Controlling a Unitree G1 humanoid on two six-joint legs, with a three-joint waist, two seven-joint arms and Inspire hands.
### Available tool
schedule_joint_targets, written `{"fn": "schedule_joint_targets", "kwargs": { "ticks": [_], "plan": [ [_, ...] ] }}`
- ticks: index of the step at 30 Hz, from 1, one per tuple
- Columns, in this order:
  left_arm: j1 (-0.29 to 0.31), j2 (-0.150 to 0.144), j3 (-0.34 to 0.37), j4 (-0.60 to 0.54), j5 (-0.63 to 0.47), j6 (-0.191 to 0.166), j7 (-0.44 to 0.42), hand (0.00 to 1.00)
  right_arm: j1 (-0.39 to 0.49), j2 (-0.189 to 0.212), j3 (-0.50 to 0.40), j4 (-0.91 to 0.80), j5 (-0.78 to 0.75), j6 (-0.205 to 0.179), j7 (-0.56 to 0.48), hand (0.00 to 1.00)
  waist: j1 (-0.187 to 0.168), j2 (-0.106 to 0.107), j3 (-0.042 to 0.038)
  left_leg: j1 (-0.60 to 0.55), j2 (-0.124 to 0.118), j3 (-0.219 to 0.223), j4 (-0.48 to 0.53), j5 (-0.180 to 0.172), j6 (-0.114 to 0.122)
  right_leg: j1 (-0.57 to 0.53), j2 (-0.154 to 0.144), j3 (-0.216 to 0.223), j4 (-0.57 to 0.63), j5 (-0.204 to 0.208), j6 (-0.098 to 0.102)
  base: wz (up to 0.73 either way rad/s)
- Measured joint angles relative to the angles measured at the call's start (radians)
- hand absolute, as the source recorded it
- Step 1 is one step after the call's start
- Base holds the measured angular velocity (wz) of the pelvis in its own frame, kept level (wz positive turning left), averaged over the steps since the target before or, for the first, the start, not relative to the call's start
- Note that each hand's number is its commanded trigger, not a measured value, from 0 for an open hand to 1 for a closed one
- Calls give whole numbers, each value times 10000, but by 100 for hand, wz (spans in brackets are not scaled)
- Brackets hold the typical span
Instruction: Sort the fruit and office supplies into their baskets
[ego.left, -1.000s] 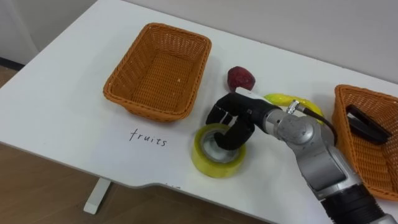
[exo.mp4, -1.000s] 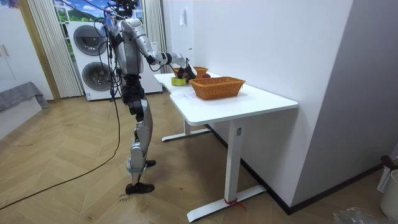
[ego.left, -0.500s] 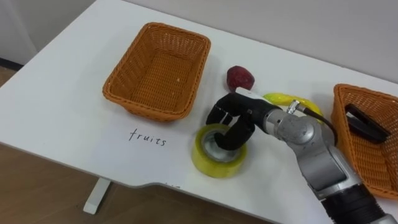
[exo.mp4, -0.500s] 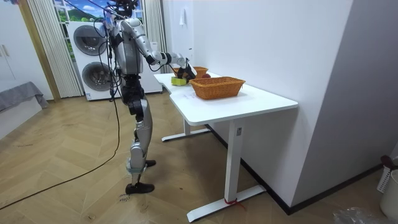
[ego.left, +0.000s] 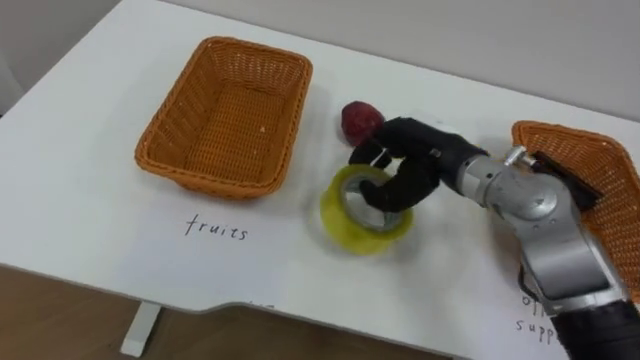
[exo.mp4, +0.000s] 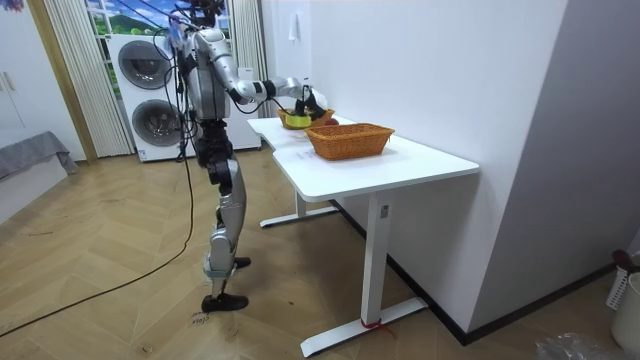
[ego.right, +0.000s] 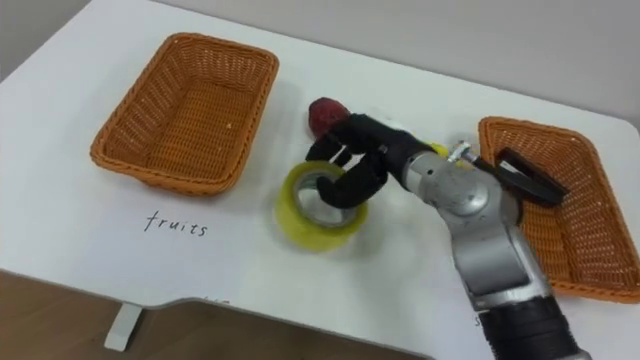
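My right hand (ego.left: 425, 152) is shut on a yellow tape roll (ego.left: 362, 222), its fingers hooked through the hole. The roll hangs tilted just above the white table (ego.left: 80, 215), between the two baskets. In the room view the hand holds the tape roll (exo.mp4: 292, 121) up over the table's far end. A dark red apple (ego.left: 357, 117) lies just behind the hand. A sliver of yellow banana (ego.right: 438, 150) peeks out behind the wrist. The orange wicker fruit basket (ego.left: 160, 125) at the left is empty. The second wicker basket (ego.left: 545, 132) at the right holds a black stapler (ego.left: 570, 183).
The handwritten word "fruits" (ego.left: 215, 229) lies in front of the left basket, and part of another label (ego.left: 540, 318) shows by the right one. The table's front edge (ego.left: 250, 305) runs close below the tape.
My right hand has lifted the tape roll off the table and carried it a little to the right and back, toward the apple. The head camera has shifted too.
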Motion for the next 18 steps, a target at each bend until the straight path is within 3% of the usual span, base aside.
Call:
{"fn": "schedule_joint_targets", "kwargs": {
  "ticks": [5, 10, 14, 18],
  "plan": [
    [244, -34, 272, -223, -10, -153, 142, 0, 545, -199, -980, -830, 116, -71, -356, 100, -254, 45, -32, 55, 19, 105, -7, 0, 0, -8, -5, -1, 0, 0, 1, -8],
    [468, -18, 515, -404, -11, -422, 164, 0, 550, -444, -1755, -1269, 687, -318, -766, 100, -509, 80, -189, 147, 32, 216, -1, 1, 2, 31, -15, 41, 10, 0, 0, -7],
    [544, -25, 564, -405, -31, -472, 163, 0, 550, -516, -2098, -1280, 1156, -383, -1169, 100, -541, 52, -203, 309, 52, 425, -19, 0, 3, 100, -12, 228, 11, 0, 0, -15],
    [638, -27, 553, -401, -68, -538, 165, 0, 551, -893, -2132, -1017, 1553, -405, -1580, 100, -719, -49, -146, 312, 58, 460, -15, 7, 11, 91, -13, 221, 23, 6, -9, -3]
  ]
}}
